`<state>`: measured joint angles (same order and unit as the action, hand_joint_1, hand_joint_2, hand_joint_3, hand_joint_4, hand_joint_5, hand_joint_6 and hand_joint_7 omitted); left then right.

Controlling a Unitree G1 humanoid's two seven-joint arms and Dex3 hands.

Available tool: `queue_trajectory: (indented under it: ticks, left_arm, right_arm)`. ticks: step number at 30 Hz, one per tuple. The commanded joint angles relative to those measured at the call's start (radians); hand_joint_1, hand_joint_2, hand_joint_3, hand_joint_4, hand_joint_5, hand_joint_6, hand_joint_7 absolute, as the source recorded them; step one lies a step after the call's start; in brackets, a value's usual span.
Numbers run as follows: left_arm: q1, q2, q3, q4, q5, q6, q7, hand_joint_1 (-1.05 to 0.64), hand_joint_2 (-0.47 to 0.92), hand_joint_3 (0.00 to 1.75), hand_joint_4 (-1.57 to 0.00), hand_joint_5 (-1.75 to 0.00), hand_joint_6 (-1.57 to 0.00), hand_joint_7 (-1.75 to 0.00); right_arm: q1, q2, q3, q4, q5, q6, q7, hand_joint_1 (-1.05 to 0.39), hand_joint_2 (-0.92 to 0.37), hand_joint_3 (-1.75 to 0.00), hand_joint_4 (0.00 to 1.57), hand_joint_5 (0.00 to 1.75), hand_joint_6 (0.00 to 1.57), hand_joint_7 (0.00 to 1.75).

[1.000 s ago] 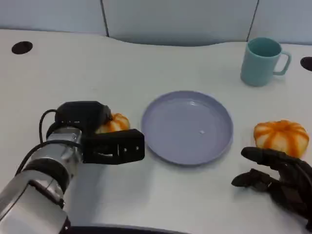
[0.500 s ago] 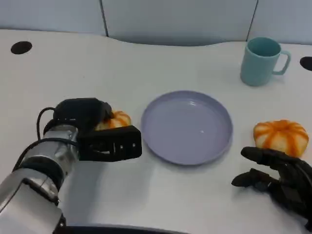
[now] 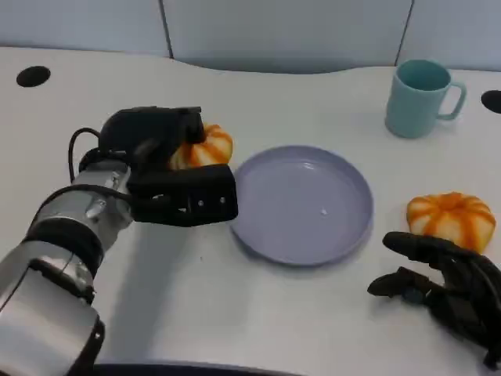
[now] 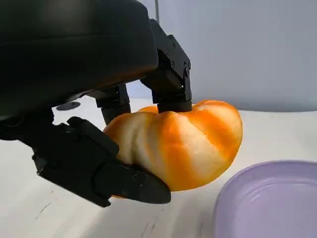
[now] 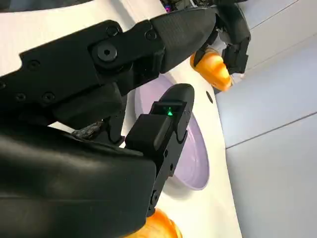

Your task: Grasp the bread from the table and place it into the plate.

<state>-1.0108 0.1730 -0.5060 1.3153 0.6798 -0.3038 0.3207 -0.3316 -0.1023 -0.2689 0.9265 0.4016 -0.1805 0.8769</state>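
- An orange-and-cream, pumpkin-shaped bread [image 3: 205,146] is sitting in the black fingers of the left hand [image 3: 168,176], apparently lifted off the table, just beside the plate.
- The lavender plate [image 3: 301,204] is lying flat at mid-table.

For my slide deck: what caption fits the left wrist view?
Left robot hand holds the orange-striped bread just off the table, beside the purple plate.

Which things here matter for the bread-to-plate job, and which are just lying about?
Job:
- bread held in the left hand, lifted beside the plate
- purple plate, nothing on it
- second bread on the table by the right hand, not held

Lying about:
- teal mug behind the plate, upright
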Motion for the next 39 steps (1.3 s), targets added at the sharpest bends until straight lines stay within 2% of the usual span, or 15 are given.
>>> queue_trajectory:
  ticks: [1,8,12,19,31,34,39]
  left_arm:
    - [-0.03,-0.016,-0.018,-0.012,0.019,-0.025,0.021,-0.19,0.63,0.94,-0.85,-1.75,-0.64,-1.75]
    - [-0.057,-0.055,-0.044,-0.018,0.04,-0.043,0.017,-0.19,0.58,0.94,-0.87,-1.75,-0.63,-1.75]
    - [-0.069,-0.081,-0.056,-0.013,0.043,-0.056,0.009,-0.19,0.6,0.96,-0.88,-1.75,-0.64,-1.75]
    - [-0.076,-0.125,-0.084,-0.011,0.067,-0.093,0.051,-0.16,0.57,0.99,-0.93,-1.75,-0.68,-1.75]
    - [-0.083,-0.201,-0.119,0.009,0.084,-0.096,0.009,-0.22,0.5,1.22,-0.95,-1.75,-0.71,-1.75]
    - [-0.083,-0.212,-0.123,0.012,0.086,-0.09,-0.001,-0.23,0.46,1.22,-0.93,-1.75,-0.68,-1.75]
    - [-0.078,-0.224,-0.125,0.019,0.086,-0.094,-0.013,-0.21,0.42,1.29,-1.02,-1.75,-0.78,-1.75]
  right_arm:
    - [0.031,-0.001,0.007,0.005,-0.009,0.025,-0.002,-0.37,-0.92,-0.03,0.78,0.86,1.04,0.01]
    - [0.032,0.0,0.009,-0.005,-0.01,0.036,-0.004,-0.36,-0.92,-0.04,0.77,0.88,1.05,0.01]
    - [0.028,0.002,0.007,0.002,-0.01,0.04,-0.009,-0.35,-0.92,-0.03,0.77,0.88,1.06,0.01]
    - [0.025,-0.002,0.013,0.018,-0.017,0.024,0.01,-0.37,-0.92,-0.06,0.77,0.86,1.04,0.0]
    - [0.024,0.002,0.021,0.022,-0.022,0.019,0.008,-0.38,-0.92,-0.06,0.76,0.86,1.04,0.01]
    - [0.025,0.002,0.023,0.02,-0.019,0.023,0.027,-0.4,-0.92,-0.08,0.67,0.97,1.0,0.01]
    - [0.031,0.005,0.031,-0.003,-0.022,0.042,0.014,-0.44,-0.92,-0.08,0.57,1.09,0.97,0.01]
